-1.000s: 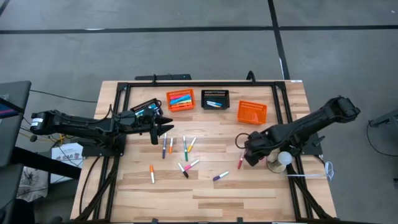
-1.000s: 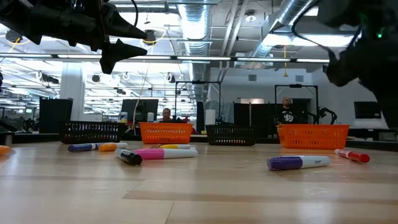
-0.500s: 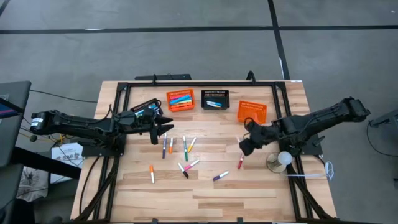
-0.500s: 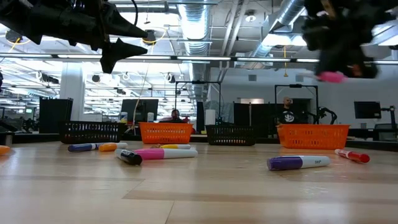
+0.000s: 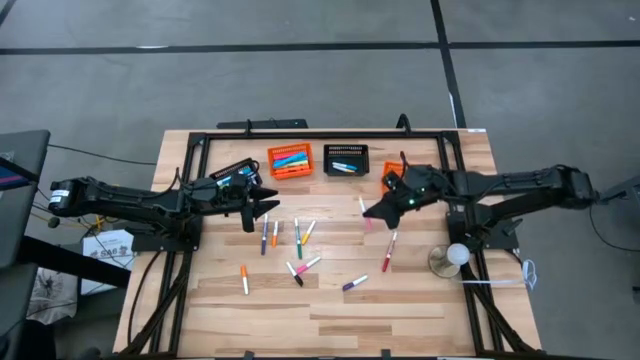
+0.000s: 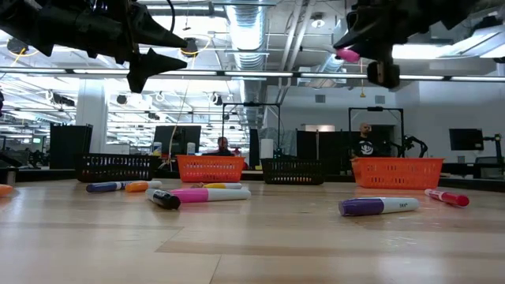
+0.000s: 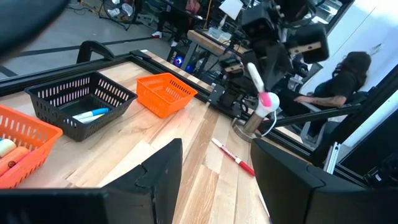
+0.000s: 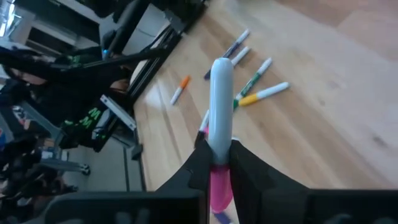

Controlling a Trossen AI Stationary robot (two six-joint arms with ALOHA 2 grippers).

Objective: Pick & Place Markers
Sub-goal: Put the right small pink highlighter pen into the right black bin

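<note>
Two arms: the left gripper [image 5: 268, 207], jaws apart and empty, hovers beside the loose markers [image 5: 297, 240]; the right gripper [image 5: 370, 211], clamped on a pink-capped marker [image 8: 219, 130], carries it aloft, apparently toward the baskets [image 5: 290, 161] beyond, for release there. Basket contents are hard to make out.

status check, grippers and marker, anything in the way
Right gripper shut on pink marker, airborne mid-table. Left gripper open, hovering. Nothing in the way.
</note>
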